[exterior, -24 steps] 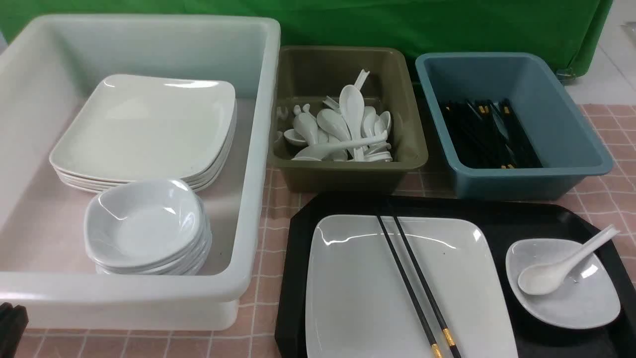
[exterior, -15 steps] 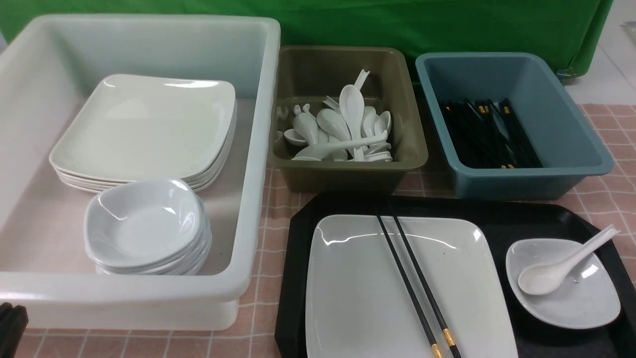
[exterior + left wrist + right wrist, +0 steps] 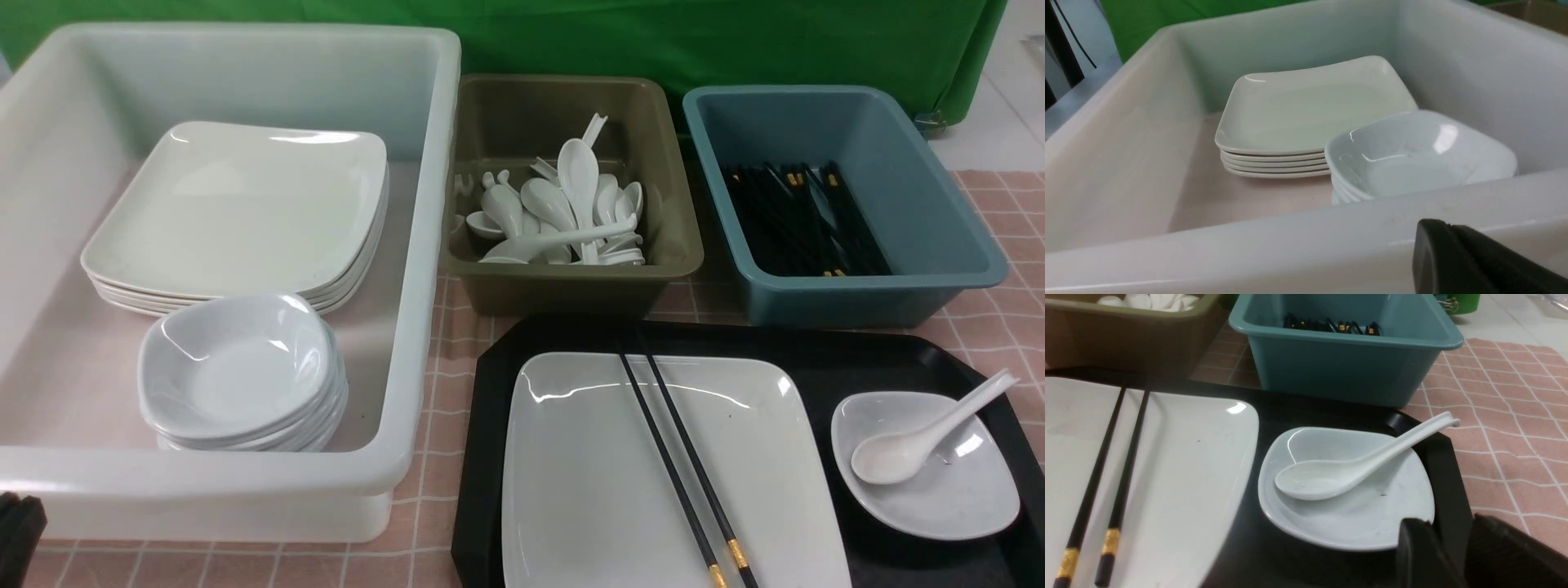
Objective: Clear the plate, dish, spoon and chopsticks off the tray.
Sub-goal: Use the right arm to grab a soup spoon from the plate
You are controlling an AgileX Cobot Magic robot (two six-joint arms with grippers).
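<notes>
- Plate [image 3: 588, 490] flat on tray [image 3: 816, 347], left part; chopsticks [image 3: 678, 465] across it, side by side, gold bands at near end.
- On tray's right part, apart from plate: dish [image 3: 963, 498], spoon [image 3: 898, 453] bowl in it, handle out over far-right rim.
- By dish's near edge: right gripper [image 3: 1453, 539], jaws parted, empty.
- Outside white tub's [image 3: 204, 506] near wall: left gripper [image 3: 1449, 237], clenched, empty.

chopsticks [image 3: 668, 459] across plate [image 3: 588, 490], spoon [image 3: 898, 453] inside dish [image 3: 955, 498], blue tub [image 3: 841, 294] close behind tray [image 3: 824, 347]

tray [image 3: 857, 351] black | plate [image 3: 588, 490] white | chopsticks [image 3: 669, 465] black, gold band | tablecloth [image 3: 441, 392] pink, white grid | backdrop [image 3: 735, 41] green
</notes>
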